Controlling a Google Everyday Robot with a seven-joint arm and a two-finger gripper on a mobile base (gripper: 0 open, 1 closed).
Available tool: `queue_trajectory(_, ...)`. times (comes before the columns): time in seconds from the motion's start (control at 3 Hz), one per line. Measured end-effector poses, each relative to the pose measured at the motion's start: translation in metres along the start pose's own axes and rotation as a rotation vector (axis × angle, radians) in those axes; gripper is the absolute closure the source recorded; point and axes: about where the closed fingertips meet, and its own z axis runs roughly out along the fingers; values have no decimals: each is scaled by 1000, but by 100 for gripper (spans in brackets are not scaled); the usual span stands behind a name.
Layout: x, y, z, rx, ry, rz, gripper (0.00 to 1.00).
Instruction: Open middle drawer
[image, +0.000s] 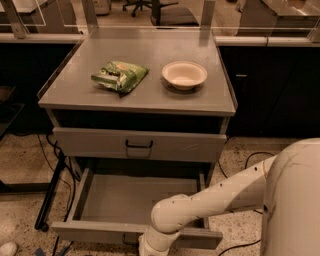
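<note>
The middle drawer (125, 200) of the grey cabinet stands pulled out, and its wide shallow tray is empty. Its front panel (90, 232) runs along the bottom of the camera view. My white arm (220, 195) reaches in from the right and bends down over the front panel at its centre. My gripper (150, 248) is at the bottom edge, right at the drawer's front centre. The drawer's handle is partly hidden behind it. The drawer above (139, 145) is closed and has a small black handle.
On the cabinet top (75, 95) lie a green snack bag (120, 75) and a white bowl (184, 75). Dark cabinets stand on both sides. Cables (52, 155) and a black stand leg (50, 200) are on the floor at the left.
</note>
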Motion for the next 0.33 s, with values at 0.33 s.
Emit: queue_trajectory(0.33, 0, 0, 0, 0, 0, 0, 0)
